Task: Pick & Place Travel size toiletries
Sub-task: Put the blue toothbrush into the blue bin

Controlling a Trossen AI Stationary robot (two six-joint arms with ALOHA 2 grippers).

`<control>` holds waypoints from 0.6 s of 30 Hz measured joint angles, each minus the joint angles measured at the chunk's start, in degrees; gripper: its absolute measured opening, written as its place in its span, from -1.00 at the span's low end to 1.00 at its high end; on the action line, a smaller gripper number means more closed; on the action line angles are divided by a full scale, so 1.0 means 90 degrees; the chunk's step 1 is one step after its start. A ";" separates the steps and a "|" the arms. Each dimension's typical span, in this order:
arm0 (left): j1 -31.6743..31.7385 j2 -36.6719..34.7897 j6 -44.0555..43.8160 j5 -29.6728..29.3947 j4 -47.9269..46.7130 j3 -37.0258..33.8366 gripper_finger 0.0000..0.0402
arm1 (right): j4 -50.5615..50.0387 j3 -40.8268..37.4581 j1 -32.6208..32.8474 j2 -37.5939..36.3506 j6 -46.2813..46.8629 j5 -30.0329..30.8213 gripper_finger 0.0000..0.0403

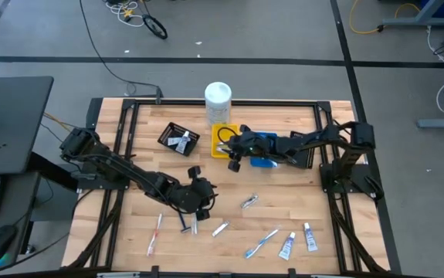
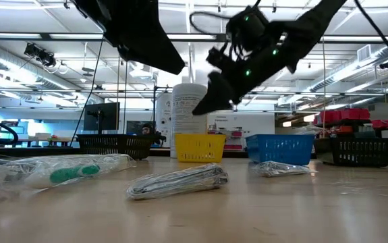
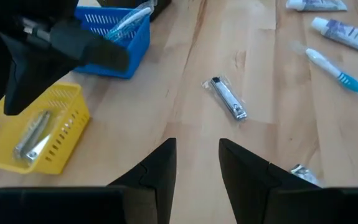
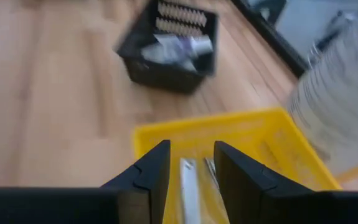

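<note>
Several toiletries lie loose on the near half of the table: a silvery nail clipper, a pink toothbrush, a dark-blue razor, a light-blue toothbrush and white tubes. My left gripper hovers open over bare wood near the table's middle, with that nail clipper ahead of it. My right gripper hangs open over the yellow tray. Silvery nail clippers lie on the tray's floor below its fingers.
A blue tray holding a toothbrush stands right of the yellow one. A black tray with tubes sits to its left. A tall white container stands behind them. Bare wood stretches between the trays and the loose items.
</note>
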 joint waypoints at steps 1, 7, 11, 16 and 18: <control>0.0023 0.0000 0.0096 0.0009 0.0000 0.0000 -0.36 | -0.0051 0.0000 0.0081 -0.0127 -0.0059 -0.0008 -0.34; 0.0253 0.0000 0.0604 0.0264 -0.0010 0.0000 -0.36 | -0.1138 0.0002 0.0577 -0.0945 -0.0135 -0.0010 -0.34; 0.0544 0.0000 0.0661 0.0741 -0.0007 0.0000 -0.36 | -0.2270 0.0002 0.0916 -0.1359 0.0171 -0.0020 -0.34; 0.1049 0.0000 0.0553 0.0931 -0.0073 0.0000 -0.36 | -0.3867 0.0002 0.1346 -0.1507 0.0962 -0.0384 -0.34; 0.1248 0.0000 0.0675 0.1027 -0.0059 0.0000 -0.36 | -0.4486 0.0002 0.1531 -0.1507 0.1248 -0.0883 -0.34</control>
